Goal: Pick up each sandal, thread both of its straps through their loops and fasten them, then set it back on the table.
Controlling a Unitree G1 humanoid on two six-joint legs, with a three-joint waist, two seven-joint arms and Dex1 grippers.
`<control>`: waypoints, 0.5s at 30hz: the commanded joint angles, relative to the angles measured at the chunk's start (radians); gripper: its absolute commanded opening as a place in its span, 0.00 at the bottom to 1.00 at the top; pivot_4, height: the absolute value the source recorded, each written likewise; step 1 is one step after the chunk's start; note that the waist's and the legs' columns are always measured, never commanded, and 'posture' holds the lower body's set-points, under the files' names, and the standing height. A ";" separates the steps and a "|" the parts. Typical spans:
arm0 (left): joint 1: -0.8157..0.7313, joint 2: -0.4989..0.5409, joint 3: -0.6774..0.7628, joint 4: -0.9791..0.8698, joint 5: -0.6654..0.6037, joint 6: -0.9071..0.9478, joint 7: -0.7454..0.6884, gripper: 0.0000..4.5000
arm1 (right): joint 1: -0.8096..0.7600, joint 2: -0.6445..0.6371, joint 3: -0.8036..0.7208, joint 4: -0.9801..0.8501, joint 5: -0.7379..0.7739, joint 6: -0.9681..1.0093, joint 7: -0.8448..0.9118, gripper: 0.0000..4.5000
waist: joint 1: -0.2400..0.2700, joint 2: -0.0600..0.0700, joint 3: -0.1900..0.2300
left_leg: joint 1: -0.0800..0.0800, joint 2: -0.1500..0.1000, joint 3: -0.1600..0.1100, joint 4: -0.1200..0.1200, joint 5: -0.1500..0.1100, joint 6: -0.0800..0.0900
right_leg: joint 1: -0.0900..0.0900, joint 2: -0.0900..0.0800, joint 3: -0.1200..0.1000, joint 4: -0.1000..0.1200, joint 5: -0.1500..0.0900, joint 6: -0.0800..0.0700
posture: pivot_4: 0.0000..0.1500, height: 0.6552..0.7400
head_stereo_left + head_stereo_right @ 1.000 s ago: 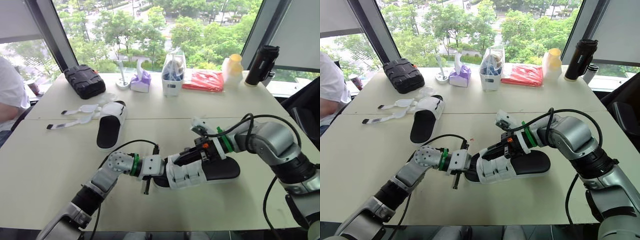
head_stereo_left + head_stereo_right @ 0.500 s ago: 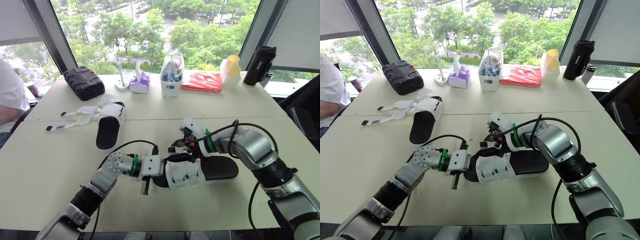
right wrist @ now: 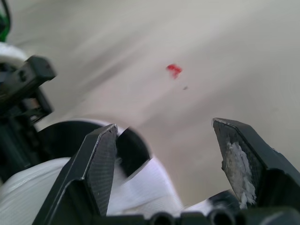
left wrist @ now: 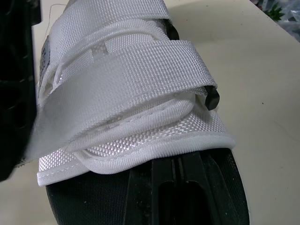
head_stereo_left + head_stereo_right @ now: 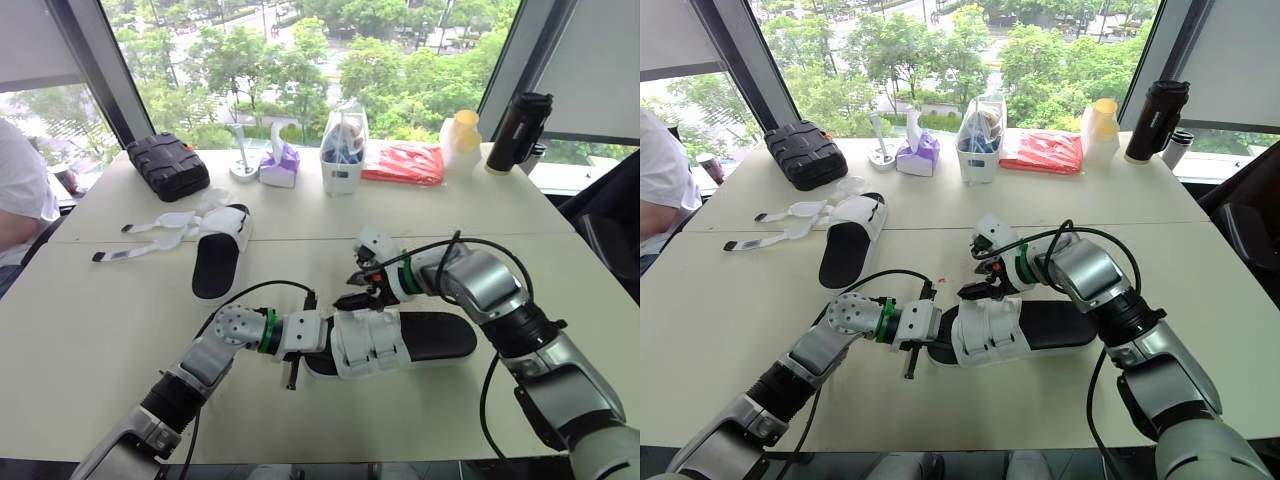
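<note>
Sandal with the black sole [image 5: 425,338] lies flat on the table [image 5: 100,330] near its front edge, straight ahead of you. Its two white straps [image 4: 131,75] are folded across the upper. Your left gripper [image 5: 322,345] sits at the toe end, reaching in under those straps, and it is clamped shut. Your right gripper [image 3: 164,125] hovers just above the far side of the straps, released and holding nothing, with a red speck [image 3: 174,70] on the tabletop beyond it. The second sandal [image 5: 220,258] rests well apart toward the table's left, its loose strap ends [image 5: 150,232] trailing leftward. Along the far edge stand a black case [image 5: 168,163], a tissue box [image 5: 282,165], a white caddy [image 5: 342,162], a red packet [image 5: 405,160], a yellow-capped bottle [image 5: 465,138] and a black flask [image 5: 520,130]. A person's white sleeve [image 5: 20,190] shows at the left border.
</note>
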 commanded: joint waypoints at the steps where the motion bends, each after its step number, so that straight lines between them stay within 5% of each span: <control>1: 0.073 0.028 -0.097 0.103 0.120 0.069 -0.014 0.00 | -0.073 0.008 -0.088 -0.017 0.113 0.132 0.068 0.77 | 0.000 0.000 0.000 | 0.000 0.000 0.000 0.000 0.000 0.000 | 0.000 0.000 0.000 0.000 0.000 0.000 | 1.00 1.00; 15: 0.078 0.025 -0.099 0.095 0.121 0.067 -0.007 0.00 | -0.056 -0.041 0.001 -0.018 0.088 0.094 0.107 0.77 | 0.001 0.000 0.000 | 0.000 0.000 0.000 0.000 0.000 0.000 | 0.000 0.000 0.000 0.001 0.000 0.000 | 1.00 1.00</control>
